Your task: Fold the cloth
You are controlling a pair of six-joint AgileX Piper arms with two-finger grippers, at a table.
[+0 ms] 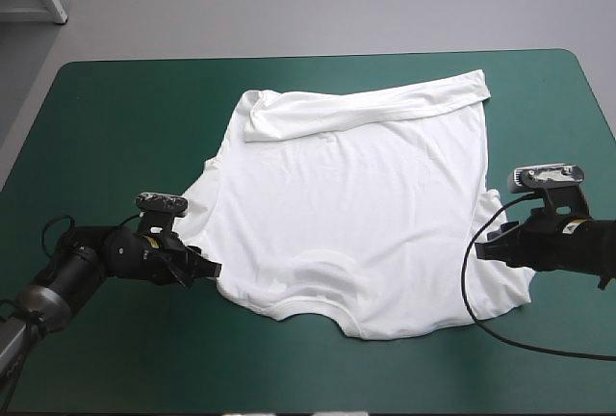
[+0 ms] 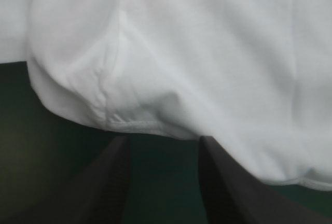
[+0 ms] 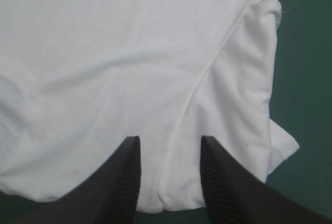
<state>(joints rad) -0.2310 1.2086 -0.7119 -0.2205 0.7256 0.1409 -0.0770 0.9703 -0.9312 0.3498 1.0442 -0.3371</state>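
t-shirt [image 1: 356, 204] spread; left hand [image 2: 163, 142] released beside its edge; right hand [image 3: 170, 142] released over its edge

Soft, even light from above — the T-shirt [image 1: 356, 214] glares white (teal-green cover [image 2: 31, 156] dim under its hem).

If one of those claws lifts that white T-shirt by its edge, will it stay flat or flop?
Probably flop: the T-shirt lies limp, softly wrinkled, its far edge folded over. It looks thin, so likely light, sagging from any pinch. Pushed, it would probably bunch rather than slide whole.
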